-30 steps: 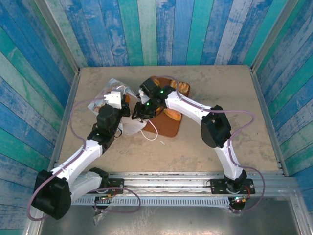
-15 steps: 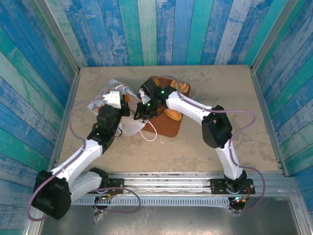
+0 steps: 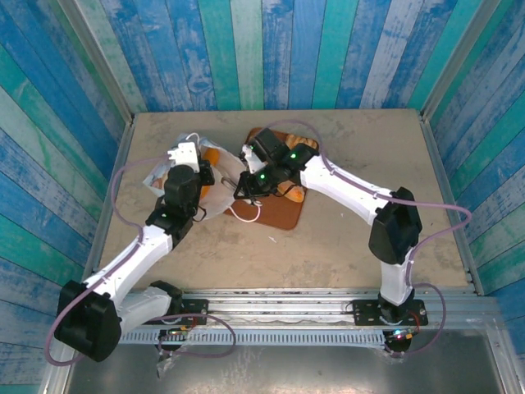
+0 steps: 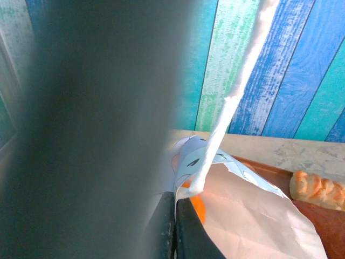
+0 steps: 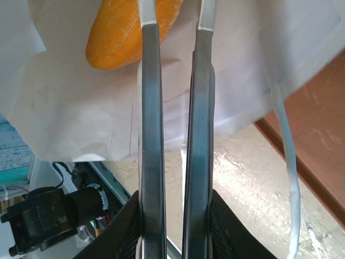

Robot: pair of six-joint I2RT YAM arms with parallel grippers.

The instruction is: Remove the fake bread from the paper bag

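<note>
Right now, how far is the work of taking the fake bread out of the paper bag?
Done: a tan loaf lies on the brown tray. In hand: the left gripper pinches the paper bag at its rim, and the right gripper is partly open at the mouth beside an orange loaf; a grip on it is unclear. Left: that loaf, not yet clear of the bag.

Left wrist: blurred grey mass (image 4: 91,124) unidentifiable; bread loaf (image 4: 318,190) cut by edge.

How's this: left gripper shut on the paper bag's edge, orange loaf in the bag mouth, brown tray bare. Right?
No: the brown tray is not bare; the left wrist view shows a tan loaf lying on it. Rest stands: left gripper shut on the edge of the paper bag, orange loaf in its mouth.
</note>
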